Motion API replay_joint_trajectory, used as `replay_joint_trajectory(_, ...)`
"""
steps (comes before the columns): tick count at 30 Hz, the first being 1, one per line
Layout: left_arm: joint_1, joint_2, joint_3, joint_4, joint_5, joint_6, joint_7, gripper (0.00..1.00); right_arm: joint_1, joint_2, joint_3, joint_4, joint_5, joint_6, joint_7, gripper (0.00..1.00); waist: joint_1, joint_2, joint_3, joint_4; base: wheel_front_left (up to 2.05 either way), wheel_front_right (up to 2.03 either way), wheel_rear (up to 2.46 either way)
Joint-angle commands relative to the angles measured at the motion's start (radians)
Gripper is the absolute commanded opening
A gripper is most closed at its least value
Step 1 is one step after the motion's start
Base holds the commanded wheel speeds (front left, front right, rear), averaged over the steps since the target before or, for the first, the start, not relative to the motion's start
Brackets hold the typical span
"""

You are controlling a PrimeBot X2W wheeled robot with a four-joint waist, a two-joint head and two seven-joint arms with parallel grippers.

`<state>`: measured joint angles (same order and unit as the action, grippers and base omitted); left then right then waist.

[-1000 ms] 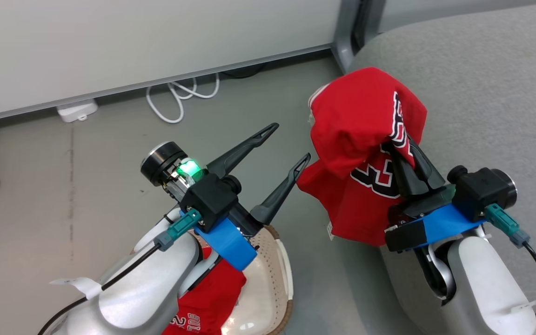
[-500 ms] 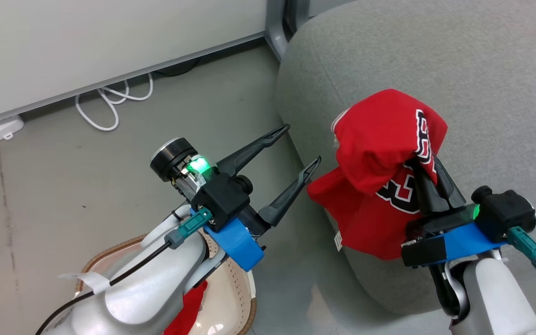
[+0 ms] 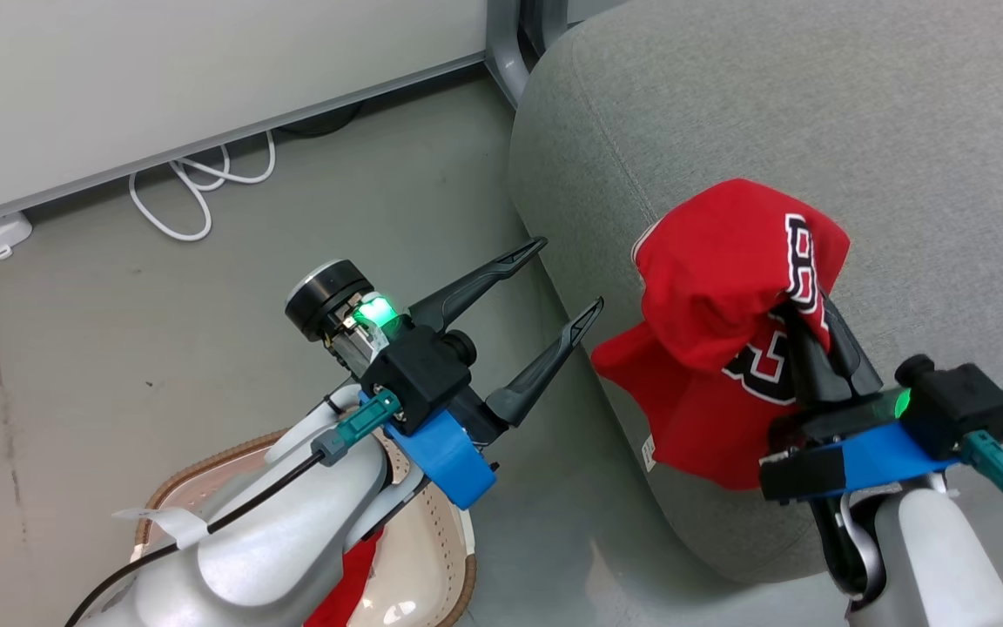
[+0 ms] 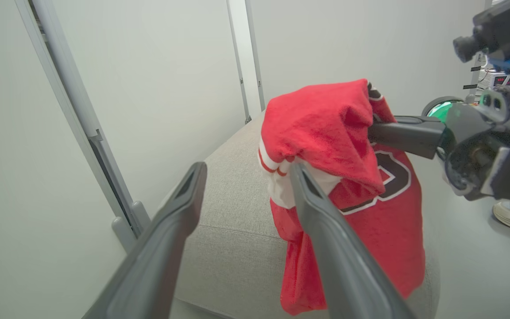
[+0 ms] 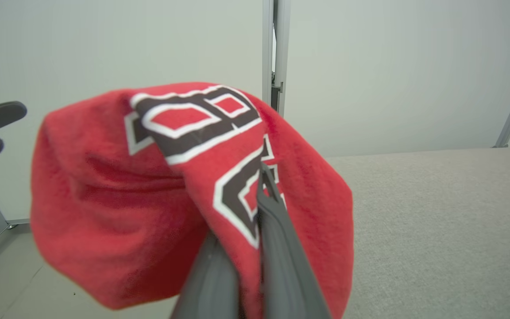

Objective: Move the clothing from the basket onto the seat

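The right fingers (image 3: 845,361) are pinched tight on the red clothing (image 3: 710,261) — it hangs at the left edge of the grey seat (image 3: 815,104), maybe just touching it. The left fingers (image 3: 545,370) are spread wide and hold nothing, up above the floor (image 3: 162,348) — between the seat and the basket (image 3: 192,466).

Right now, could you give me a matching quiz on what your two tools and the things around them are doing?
Things:
1. left tool
2. right tool
3. basket
4. white cable

States:
A. shut on the red jersey
B. lying on the floor
C. open, holding nothing
D. cream with a brown rim

Pairs: 1-C, 2-A, 3-D, 4-B
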<state>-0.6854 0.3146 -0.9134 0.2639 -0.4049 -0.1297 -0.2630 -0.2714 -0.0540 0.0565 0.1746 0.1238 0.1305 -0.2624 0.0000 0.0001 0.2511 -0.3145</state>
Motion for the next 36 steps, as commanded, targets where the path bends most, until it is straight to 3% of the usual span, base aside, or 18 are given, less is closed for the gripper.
replay_joint_trajectory(1,-0.016,0.006,0.007,0.003,0.0,0.0,-0.003,1.0,-0.025,0.004,-0.004,-0.002,0.005,0.0,-0.004,0.0,0.0,-0.0001,0.007,0.006,0.0,0.0,0.0)
replay_joint_trajectory(8,-0.05,0.017,0.006,-0.013,0.02,0.0,-0.003,1.0,-0.155,-0.024,-0.029,-0.019,-0.011,0.0,-0.004,0.0,0.0,-0.0001,0.089,0.038,0.0,0.0,0.0)
replay_joint_trajectory(16,-0.141,0.05,-0.004,-0.028,0.043,0.0,-0.003,1.0,-0.443,-0.085,-0.131,-0.065,-0.017,0.0,-0.004,0.0,0.0,-0.0001,0.259,0.067,0.0,0.0,0.0)
replay_joint_trajectory(25,-0.26,0.089,-0.023,-0.054,0.073,0.0,-0.003,1.0,-0.724,-0.232,-0.303,-0.112,-0.027,0.0,-0.004,0.0,0.0,-0.0001,0.465,0.072,0.0,0.0,0.0)
replay_joint_trajectory(30,-0.323,0.104,-0.058,-0.059,0.085,0.0,-0.003,1.0,-0.791,-0.343,-0.415,-0.06,-0.017,0.0,-0.004,0.0,0.0,-0.0001,0.539,0.074,0.0,0.0,0.0)
replay_joint_trajectory(36,-0.358,0.106,-0.076,-0.064,0.087,0.0,-0.003,1.0,-0.773,-0.416,-0.533,0.064,0.013,0.0,-0.004,0.0,0.0,-0.0001,0.573,0.074,0.0,0.0,0.0)
